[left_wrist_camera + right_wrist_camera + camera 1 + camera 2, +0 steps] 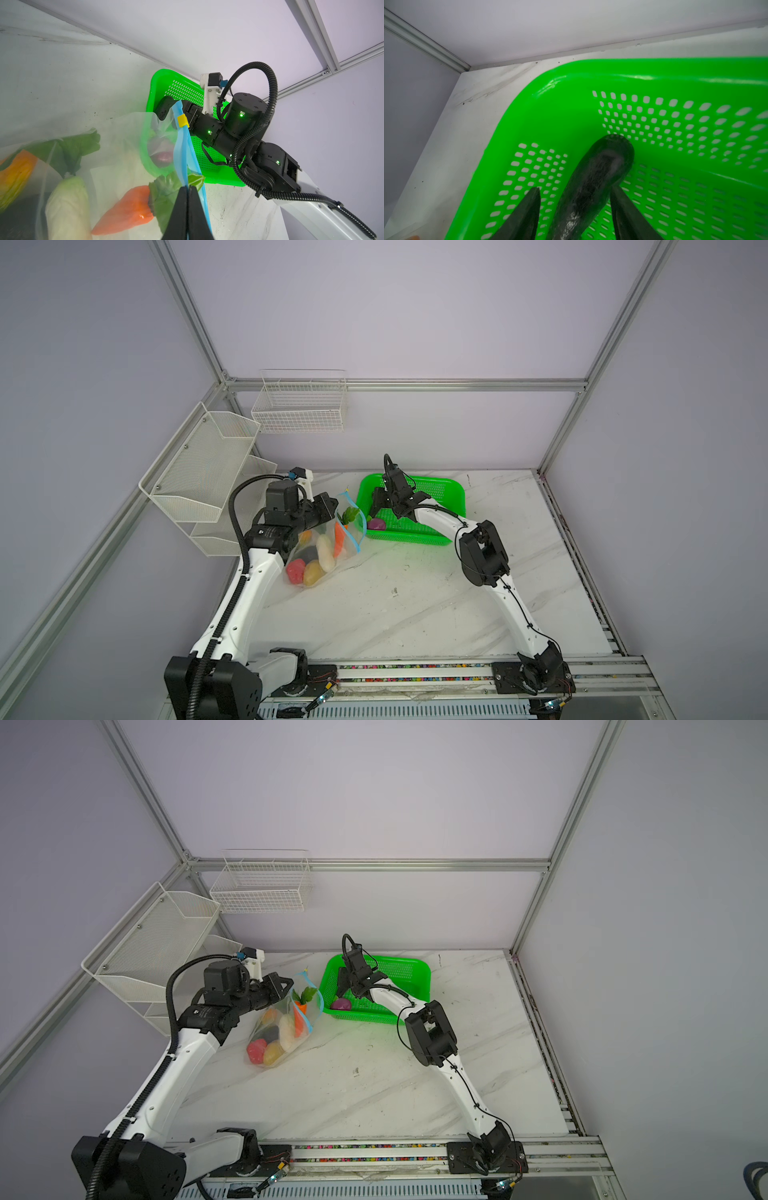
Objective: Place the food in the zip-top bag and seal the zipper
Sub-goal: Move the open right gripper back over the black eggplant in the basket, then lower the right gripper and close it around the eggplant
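The clear zip-top bag (328,549) lies at the left of the table with its mouth raised. Inside show a red pepper (296,570), yellow potato (313,572), white radish (325,553) and carrot (128,209). My left gripper (188,188) is shut on the blue zipper (182,149) strip, below the yellow slider (183,121). My right gripper (575,188) is down in the green basket (612,72), open, its fingers either side of a dark long vegetable (593,182); they have not closed on it yet. A purple onion (376,524) lies in the basket beside it.
The green basket (415,540) stands at the back middle, right next to the bag's mouth. A white mesh shelf (199,472) hangs on the left wall and a wire basket (299,406) on the back wall. Marble tabletop (415,601) spreads in front.
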